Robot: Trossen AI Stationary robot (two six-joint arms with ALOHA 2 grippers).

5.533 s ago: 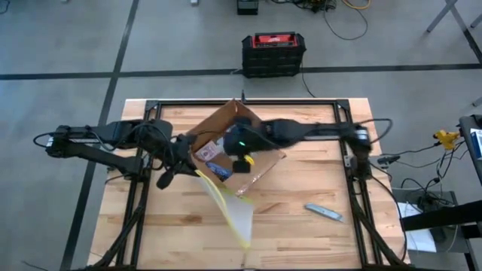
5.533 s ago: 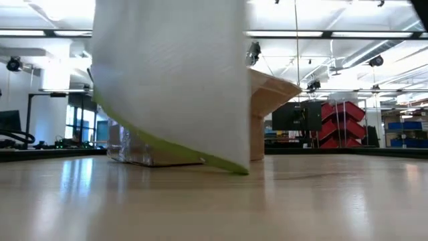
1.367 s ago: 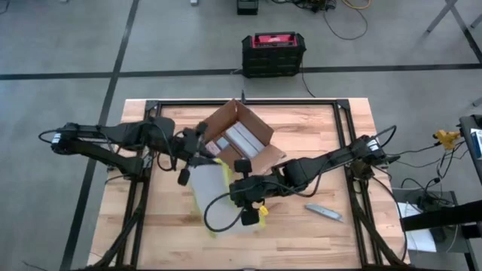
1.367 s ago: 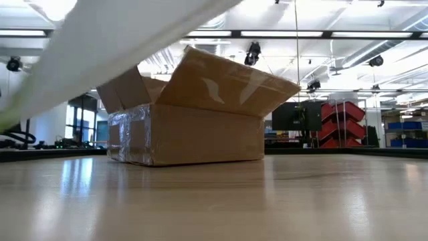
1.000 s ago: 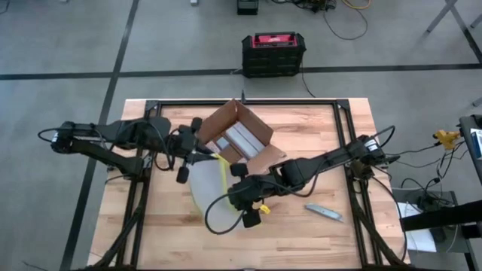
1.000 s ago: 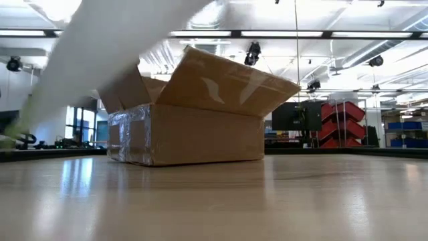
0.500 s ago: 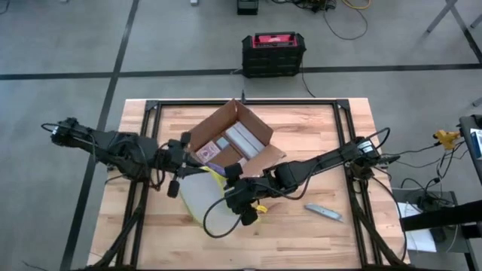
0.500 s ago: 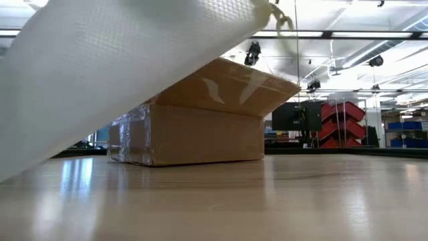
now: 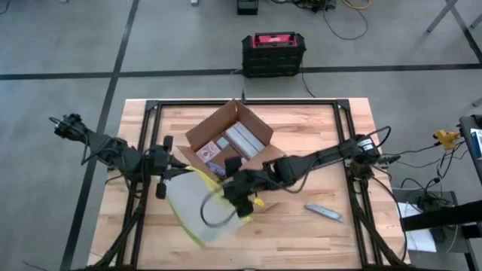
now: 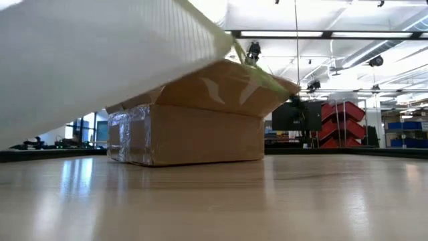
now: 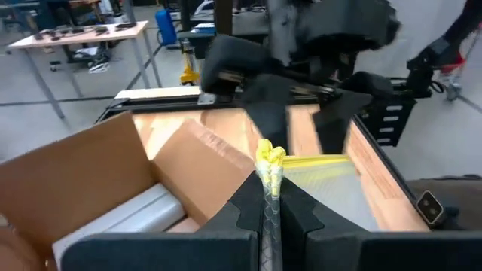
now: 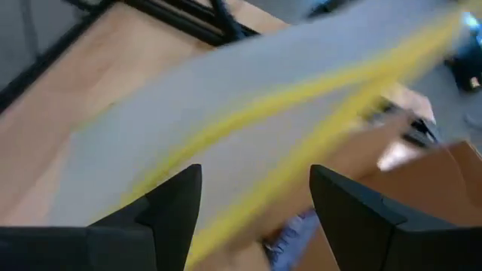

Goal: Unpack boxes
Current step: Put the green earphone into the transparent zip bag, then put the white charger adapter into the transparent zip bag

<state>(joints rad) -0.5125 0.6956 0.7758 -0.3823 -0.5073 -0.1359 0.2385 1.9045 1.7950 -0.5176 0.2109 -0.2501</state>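
Right gripper (image 9: 242,202) jaws opened, released pouch (image 9: 194,211); left arm retracted.

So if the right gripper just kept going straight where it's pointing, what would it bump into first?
Probably the clear pouch. The open right gripper points straight at it, with the pouch filling its view. How close is hard to judge.

left hand (image 11: 265,197) clamped, right hand (image 12: 252,197) spread

I note a clear pouch with yellow-green edge (image 9: 192,214) at lower centre of the high view. A small grey tool (image 9: 324,213) lies lower right on the wooden desk (image 9: 316,241). A black-and-red case (image 9: 273,54) sits on the floor at upper centre.
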